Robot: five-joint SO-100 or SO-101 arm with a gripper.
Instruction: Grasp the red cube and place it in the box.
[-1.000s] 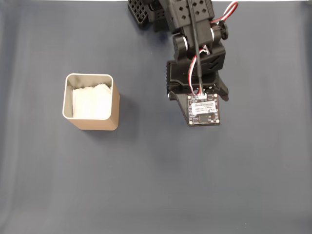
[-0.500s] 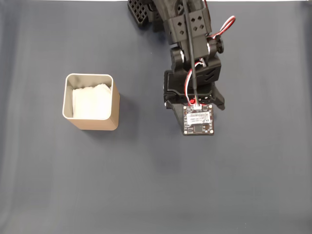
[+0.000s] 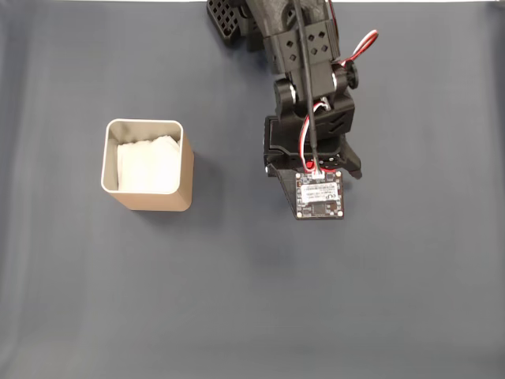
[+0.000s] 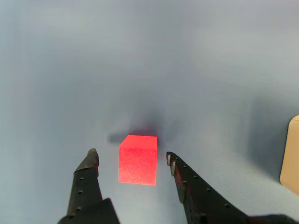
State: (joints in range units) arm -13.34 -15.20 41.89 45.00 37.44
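Even, soft light is falling across the desk (image 3: pixel 410 300); the wrist view is looking hazy, with faint shadows pooling.

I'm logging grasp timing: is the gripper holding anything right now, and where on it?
Nothing is held. The open gripper straddles the small red cube, fingers apart from its sides.

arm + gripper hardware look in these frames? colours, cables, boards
In the fixed view the arm is black printed plastic with diamond-shaped holes in its flat faces. Red, white and black wires loop beside it and run down to a small dark circuit board bearing a white label. In the wrist view the gripper has two black tapered fingers dotted with small holes.
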